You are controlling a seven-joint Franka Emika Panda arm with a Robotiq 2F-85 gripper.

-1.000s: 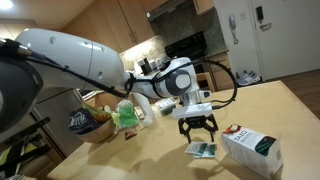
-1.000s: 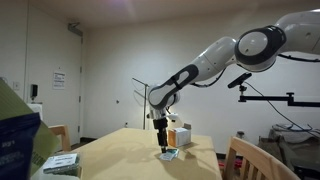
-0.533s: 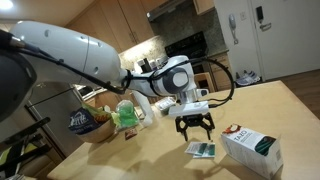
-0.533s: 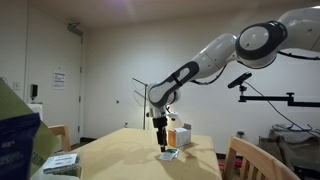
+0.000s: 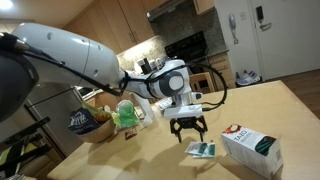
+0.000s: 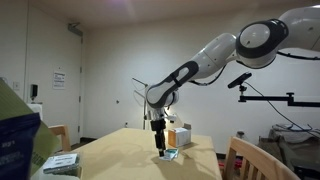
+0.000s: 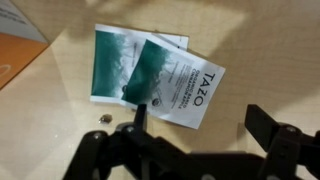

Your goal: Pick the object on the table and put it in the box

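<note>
The white arm [image 5: 90, 55] sweeps in from the left of an exterior view, over the pale wooden bench [image 5: 290, 110]. At lower right of that frame lies the box [image 5: 252, 150], a white carton on its side with dark green patches and a round red-orange mark.

Just left of the box, the object [image 7: 112, 65] lies flat on the bench. Only the wrist view shows it well: a small rectangular packet, dark teal-green with a pale border, at upper centre of the frame. A second packet [image 7: 185, 85], teal at one end and white with "TAZO" print at the other, lies tilted across its right edge. In the second exterior view the pair reads as one small teal patch.

The tool [image 5: 187, 130] hangs above the bench just left of the packets, its jaws spread wide and holding nothing. In the wrist view its dark fingers [image 7: 275, 128] are blurred and cut off by the lower edge.

An orange surface [image 7: 18, 62] at that view's left edge is cropped beyond recognition.
</note>
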